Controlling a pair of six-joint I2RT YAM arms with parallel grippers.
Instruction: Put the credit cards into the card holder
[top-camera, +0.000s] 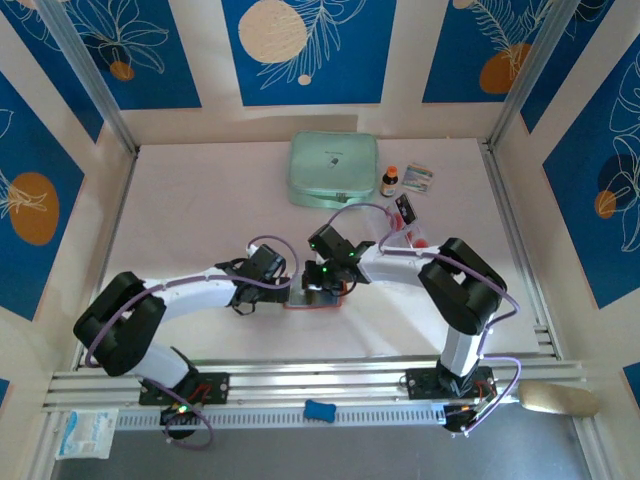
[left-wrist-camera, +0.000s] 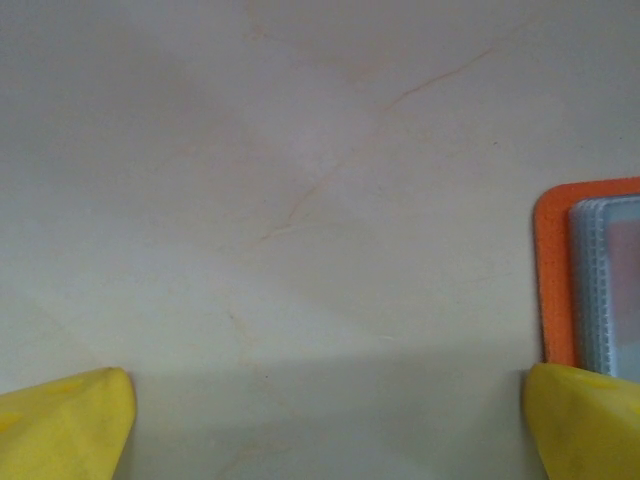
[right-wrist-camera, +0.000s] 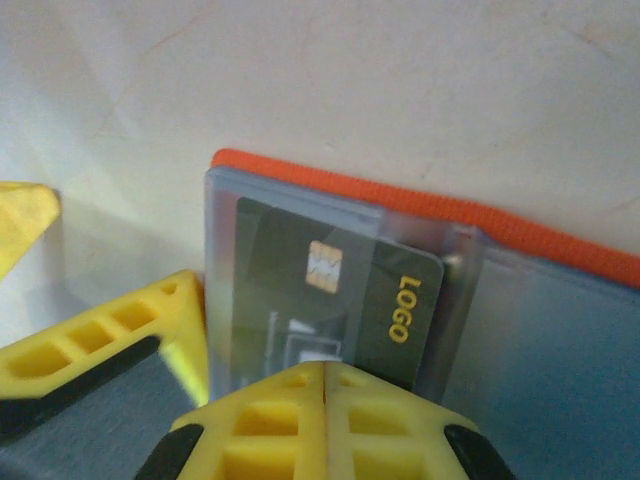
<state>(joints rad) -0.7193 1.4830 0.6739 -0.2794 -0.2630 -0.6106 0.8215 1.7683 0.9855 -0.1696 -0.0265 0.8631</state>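
Orange edging marks the card holder (top-camera: 318, 299) in the top external view. It lies open on the counter (top-camera: 200, 200) directly under the right gripper (top-camera: 322, 285), and the left gripper (top-camera: 285, 290) is just beside it on its left. Beyond the right gripper and off to its right lie the loose credit cards (top-camera: 405, 208). I count two, one dark and one pale with a red dot, though more may be stacked there. One mint-green case (top-camera: 333, 168), one small bottle (top-camera: 390, 181) and one printed packet (top-camera: 418, 178) sit well beyond both grippers.

From the left wrist, the left gripper (left-wrist-camera: 320, 430) is spread wide and empty. Its right fingertip (left-wrist-camera: 585, 420) sits just beside the card holder's orange corner (left-wrist-camera: 553, 270).

From the right wrist, the right gripper (right-wrist-camera: 325, 415) is clenched with its tips together. They meet the near edge of one dark card (right-wrist-camera: 330, 300), which sits partly inside a clear sleeve (right-wrist-camera: 225, 270) of the card holder (right-wrist-camera: 420, 205). It appears to press on the card rather than pinch it.

Only the left gripper's finger braces the holder, at its left edge, so a push may slide the whole wallet away instead of seating the card. The tips could also slip off the thin edge, or the card could jam crooked in the sleeve mouth.
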